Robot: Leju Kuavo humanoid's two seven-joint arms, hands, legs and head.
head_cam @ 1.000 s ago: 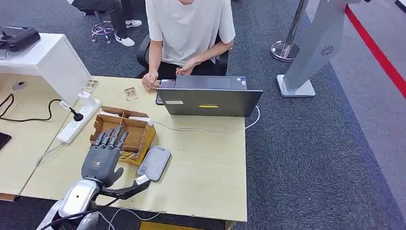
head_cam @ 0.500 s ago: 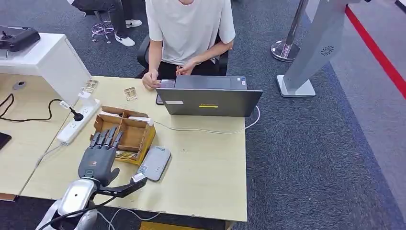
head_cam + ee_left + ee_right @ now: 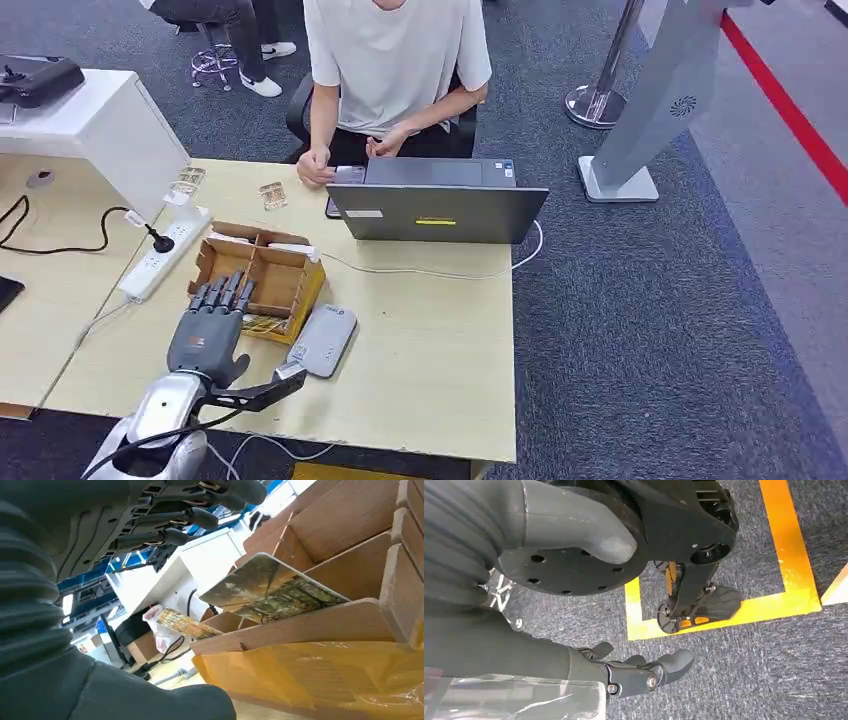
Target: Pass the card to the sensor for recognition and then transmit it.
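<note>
Card [image 3: 272,587] in box, beyond left hand [image 3: 207,335].

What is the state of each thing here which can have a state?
Left hand: open, fingers spread, holding nothing, above the near edge of the box.
Right hand: empty, fingers loosely curled, hanging over the carpet.
Cardboard box: open on top.
Card: leaning tilted inside the box.
Laptop: lid open, person sitting behind it.
</note>
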